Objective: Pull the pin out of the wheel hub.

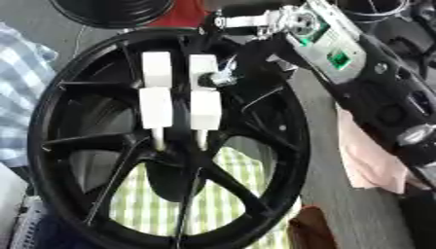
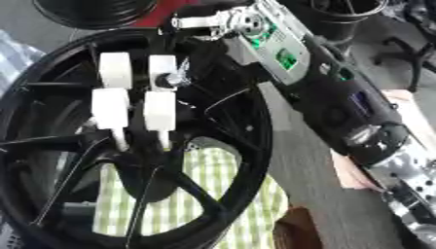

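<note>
A black spoked wheel (image 1: 51, 121) stands close before me and fills most of the left eye view. Its hub (image 1: 174, 163) is the dark centre where the spokes meet. My right arm (image 2: 340, 102) comes in from the lower right and bends over the wheel's top rim. My right hand (image 1: 204, 99) hangs in front of the spokes with a black and metal finger. I cannot make out a pin among the dark hub parts. My left hand is in no view.
A green-and-white checked cloth (image 1: 153, 204) shows through the lower spokes. A blue checked cloth (image 1: 17, 73) lies at the left and a pink cloth (image 1: 371, 165) at the right. Another black wheel (image 1: 111, 9) and a red thing (image 1: 183, 14) sit behind.
</note>
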`<action>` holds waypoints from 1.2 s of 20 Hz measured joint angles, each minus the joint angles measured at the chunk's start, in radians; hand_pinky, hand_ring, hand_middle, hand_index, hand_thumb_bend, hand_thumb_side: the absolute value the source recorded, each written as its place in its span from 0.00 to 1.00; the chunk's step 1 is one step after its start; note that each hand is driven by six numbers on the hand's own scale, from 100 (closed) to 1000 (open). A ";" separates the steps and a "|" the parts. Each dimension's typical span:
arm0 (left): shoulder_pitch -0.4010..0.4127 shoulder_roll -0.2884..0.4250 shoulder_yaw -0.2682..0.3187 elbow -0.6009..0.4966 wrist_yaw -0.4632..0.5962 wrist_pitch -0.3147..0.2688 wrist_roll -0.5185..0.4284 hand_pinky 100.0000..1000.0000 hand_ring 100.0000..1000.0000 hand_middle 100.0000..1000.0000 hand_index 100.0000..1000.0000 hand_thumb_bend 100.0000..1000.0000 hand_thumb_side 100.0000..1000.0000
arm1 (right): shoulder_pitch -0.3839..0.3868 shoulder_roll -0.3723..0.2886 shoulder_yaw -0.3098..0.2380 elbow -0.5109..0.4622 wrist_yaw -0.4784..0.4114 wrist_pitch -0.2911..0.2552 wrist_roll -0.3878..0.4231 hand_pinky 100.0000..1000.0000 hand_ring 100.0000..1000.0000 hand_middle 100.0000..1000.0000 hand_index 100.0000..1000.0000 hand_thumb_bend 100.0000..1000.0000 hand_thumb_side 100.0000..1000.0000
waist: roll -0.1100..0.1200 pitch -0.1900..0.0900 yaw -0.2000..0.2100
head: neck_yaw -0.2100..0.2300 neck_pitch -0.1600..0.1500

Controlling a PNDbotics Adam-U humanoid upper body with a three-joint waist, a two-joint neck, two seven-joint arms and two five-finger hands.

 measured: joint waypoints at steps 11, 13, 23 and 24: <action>-0.007 -0.001 0.000 0.000 0.000 0.000 -0.002 0.69 0.60 0.58 0.76 0.00 0.75 | 0.017 -0.003 0.004 0.005 -0.005 -0.002 -0.021 0.87 0.76 0.63 0.74 0.23 0.40 | 0.000 0.024 -0.001 | 0.005 0.018; -0.007 -0.001 0.000 0.000 0.000 0.001 -0.003 0.69 0.60 0.58 0.76 0.00 0.75 | 0.026 -0.010 0.004 -0.008 -0.032 0.015 -0.037 0.87 0.75 0.59 0.71 0.19 0.38 | 0.000 0.025 -0.002 | 0.009 0.019; -0.007 -0.001 0.000 0.000 0.000 0.002 -0.005 0.69 0.60 0.58 0.76 0.00 0.75 | 0.033 -0.035 0.019 -0.084 -0.171 0.109 -0.050 0.87 0.75 0.63 0.74 0.27 0.42 | 0.000 0.024 -0.006 | 0.017 0.027; -0.007 -0.001 0.000 0.000 0.000 0.002 -0.005 0.69 0.60 0.58 0.76 0.00 0.75 | 0.033 -0.037 0.019 -0.089 -0.175 0.110 -0.044 0.87 0.75 0.63 0.74 0.26 0.42 | -0.001 0.024 -0.006 | 0.017 0.027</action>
